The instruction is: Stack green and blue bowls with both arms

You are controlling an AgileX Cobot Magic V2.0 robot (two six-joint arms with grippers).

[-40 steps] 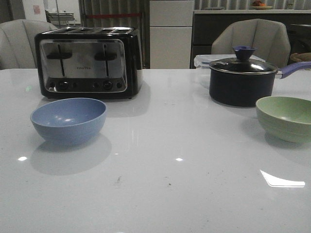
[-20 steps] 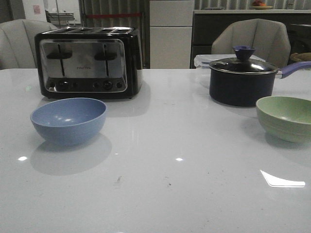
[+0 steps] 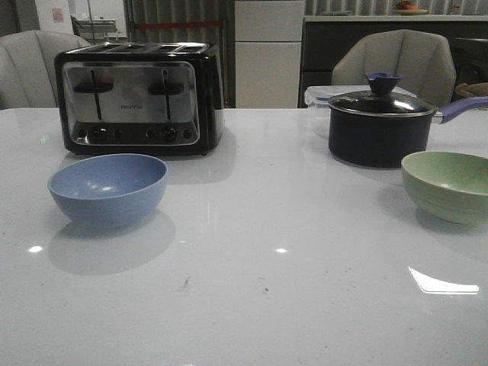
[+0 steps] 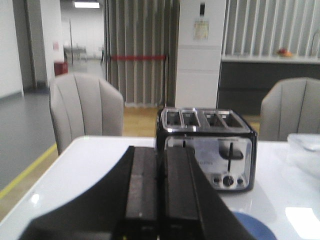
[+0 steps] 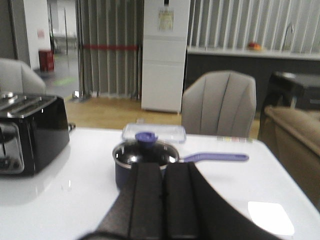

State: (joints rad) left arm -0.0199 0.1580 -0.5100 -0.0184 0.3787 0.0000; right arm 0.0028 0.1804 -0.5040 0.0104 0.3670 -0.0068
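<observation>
Two bowls sit well apart on the white table (image 3: 244,305) — the blue bowl (image 3: 107,189) on the left before the toaster (image 3: 139,97), the green bowl (image 3: 447,185) far right beside the lidded saucepan (image 3: 379,127). Both look empty. Neither arm shows from the front; each bowl lies on its own arm's side. Left gripper (image 4: 160,192) and right gripper (image 5: 162,200) have fingers pressed together, holding nothing — a sliver of blue bowl shows just beyond the left one.

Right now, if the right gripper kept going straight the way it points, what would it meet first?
Probably the dark lidded saucepan: in the right wrist view it sits straight beyond the closed right gripper. The gap between them is hard to judge. The green bowl is not in that view.
</observation>
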